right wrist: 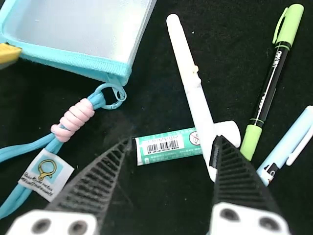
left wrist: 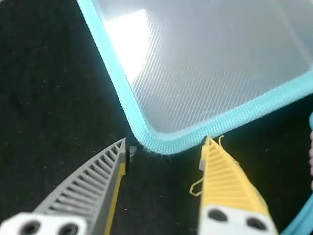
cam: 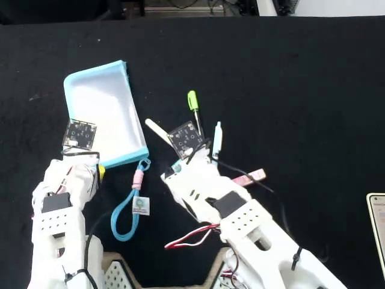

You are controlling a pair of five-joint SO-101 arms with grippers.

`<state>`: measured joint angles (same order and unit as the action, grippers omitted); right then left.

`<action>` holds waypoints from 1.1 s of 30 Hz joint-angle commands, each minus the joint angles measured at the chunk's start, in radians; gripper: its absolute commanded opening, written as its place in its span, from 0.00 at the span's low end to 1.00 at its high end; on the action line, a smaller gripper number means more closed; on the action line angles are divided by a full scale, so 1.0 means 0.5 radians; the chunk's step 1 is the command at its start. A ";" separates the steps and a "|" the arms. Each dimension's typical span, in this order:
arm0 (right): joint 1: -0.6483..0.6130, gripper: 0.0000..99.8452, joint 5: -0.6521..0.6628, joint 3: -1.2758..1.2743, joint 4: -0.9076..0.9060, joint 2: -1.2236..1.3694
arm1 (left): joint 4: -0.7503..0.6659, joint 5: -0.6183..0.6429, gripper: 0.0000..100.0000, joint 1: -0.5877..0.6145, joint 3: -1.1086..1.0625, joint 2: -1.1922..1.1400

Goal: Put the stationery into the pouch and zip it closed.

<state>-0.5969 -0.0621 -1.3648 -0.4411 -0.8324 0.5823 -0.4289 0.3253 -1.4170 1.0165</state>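
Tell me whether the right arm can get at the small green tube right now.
Probably yes: the right gripper hangs open right over the green tube, though the white pen lies across it near one end.

This looks like a robotics lab bench. The table [cam: 301, 78] is draped in black, and loose cables [cam: 180, 5] lie well beyond the right gripper [right wrist: 173, 142].

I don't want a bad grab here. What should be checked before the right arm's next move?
1. Right jaws open: ok.
2. Right jaws lined up astride the green-and-white labelled tube: ok.
3. Long white plastic pen clear of that grasp: not ok, its end lies at one jaw.
4. Left jaws open at the corner of the translucent pouch with light-blue trim: ok.
5. Pouch mouth unzipped: cannot tell.
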 commanded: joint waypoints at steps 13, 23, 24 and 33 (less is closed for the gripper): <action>-0.331 0.25 -0.074 0.845 -0.267 0.677 | -0.021 0.930 0.24 0.091 -0.026 0.028; -0.328 0.25 -0.534 1.177 -0.285 1.309 | 0.193 0.482 0.24 0.149 -0.044 0.028; -0.328 0.25 -0.537 1.180 -0.285 1.318 | 0.172 0.479 0.24 0.170 -0.078 0.028; -0.368 0.25 -0.632 1.189 -0.273 1.339 | 0.025 0.571 0.24 0.198 -0.149 0.031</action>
<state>-0.7795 -0.3491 -0.8309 -0.5731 -0.1680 0.6099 -0.1557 0.4173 -1.4998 1.0180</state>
